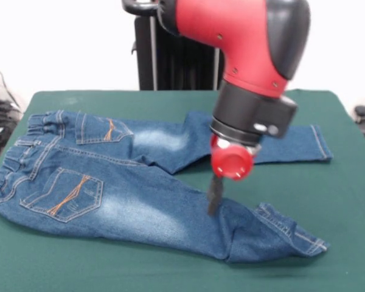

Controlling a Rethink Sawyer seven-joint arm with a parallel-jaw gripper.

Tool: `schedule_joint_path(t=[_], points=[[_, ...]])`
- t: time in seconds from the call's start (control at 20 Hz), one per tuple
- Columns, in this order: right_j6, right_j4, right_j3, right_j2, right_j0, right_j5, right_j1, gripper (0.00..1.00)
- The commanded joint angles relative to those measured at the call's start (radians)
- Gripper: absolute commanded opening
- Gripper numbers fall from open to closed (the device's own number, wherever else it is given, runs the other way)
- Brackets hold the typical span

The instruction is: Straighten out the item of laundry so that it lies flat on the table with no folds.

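Red arm (243,36) with grey-black cap, black cylindrical wrist, round red knob, thin dark end effector (214,198)

One camera looks from across the table (170,100), facing the arm (243,36). It sits close and slightly above, looking down.

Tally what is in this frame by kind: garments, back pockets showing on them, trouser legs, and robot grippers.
Jeans: 1
Back pockets with orange stitching: 2, one nearer and one farther
Trouser legs: 2, near leg and far leg
Gripper: 1
Total: 6
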Motion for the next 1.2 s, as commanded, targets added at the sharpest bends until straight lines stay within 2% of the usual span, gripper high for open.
schedule_joint_path(t=[0.05, 0.35, 0.85, 1.2], points=[[-0.051, -0.132, 0.270, 0.220, -0.061, -0.044, -0.109, 1.00], [0.015, -0.158, 0.204, 0.213, -0.055, -0.070, -0.052, 1.00], [0.135, -0.020, 0.015, 0.092, 0.062, 0.017, 0.074, 1.00], [0.131, 0.021, -0.011, 0.065, 0.082, 0.065, 0.075, 1.00]])
